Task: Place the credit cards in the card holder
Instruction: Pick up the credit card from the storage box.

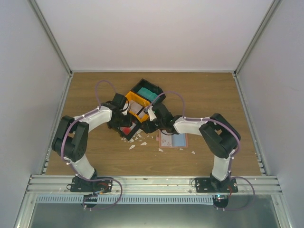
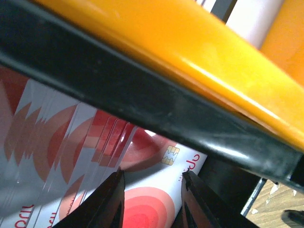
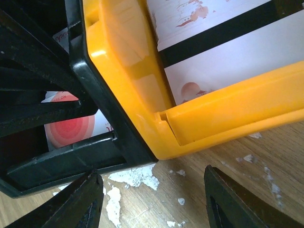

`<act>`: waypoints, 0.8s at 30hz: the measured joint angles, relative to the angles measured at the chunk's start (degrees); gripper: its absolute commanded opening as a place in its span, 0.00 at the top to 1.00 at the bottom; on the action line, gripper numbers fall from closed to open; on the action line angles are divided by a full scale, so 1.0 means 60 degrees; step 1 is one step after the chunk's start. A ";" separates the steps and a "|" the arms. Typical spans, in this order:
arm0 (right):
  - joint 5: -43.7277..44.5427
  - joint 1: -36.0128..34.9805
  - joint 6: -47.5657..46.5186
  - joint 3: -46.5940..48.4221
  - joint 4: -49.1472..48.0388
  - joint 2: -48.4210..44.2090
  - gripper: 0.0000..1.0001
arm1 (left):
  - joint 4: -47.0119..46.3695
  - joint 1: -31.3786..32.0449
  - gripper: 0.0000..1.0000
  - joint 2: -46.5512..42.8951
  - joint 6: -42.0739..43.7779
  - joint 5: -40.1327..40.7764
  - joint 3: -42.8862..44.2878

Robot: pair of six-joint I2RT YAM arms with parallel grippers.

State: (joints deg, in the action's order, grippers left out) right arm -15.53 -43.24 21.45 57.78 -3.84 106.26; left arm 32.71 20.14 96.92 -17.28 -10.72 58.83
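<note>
**Top view.** The tray (image 1: 135,100), black and orange with one teal compartment, is being shown at mid-table, turned corner-on to the arms. The left arm (image 1: 95,116) and the right arm (image 1: 190,124) are being seen meeting at its near side. The holder (image 1: 173,139) is lying open and flat on the table (image 1: 95,85), just near of the tray and below the right arm's wrist. Its left half is white with reddish marks and its right half pale blue. No card can be seen in it. White scraps (image 1: 137,140) are lying scattered beside the holder. A red-marked card (image 1: 126,130) is showing in the tray's near black part.

**Left wrist view.** The left gripper (image 2: 152,183) is being held partly open, with a modest gap between its dark fingers and nothing gripped. Beyond the fingertips the red-marked card is lying with its gold chip (image 2: 170,154) exposed. The tray's black and orange rims are crossing the upper frame.

**Right wrist view.** The right gripper (image 3: 152,173) is being held partly open and empty above bare wood and scraps, just beside the tray's corner. A striped card (image 3: 228,61) is lying in the orange compartment. The red-marked card is being glimpsed through the black frame.
</note>
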 measured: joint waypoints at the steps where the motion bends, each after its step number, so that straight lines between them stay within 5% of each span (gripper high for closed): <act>1: 0.0000 -0.0018 -0.0040 0.0062 0.0004 0.0080 0.41 | 0.0025 0.0000 0.61 0.0015 0.0007 0.0000 0.0018; 24: 0.0040 -0.0171 -0.0452 0.0645 0.0419 0.0652 0.39 | 0.0481 0.0084 0.49 0.0506 0.0353 0.0517 0.0590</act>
State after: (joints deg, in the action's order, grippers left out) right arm -15.29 -44.27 18.74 61.65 -1.32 110.17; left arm 35.59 20.64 99.96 -15.16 -7.62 62.37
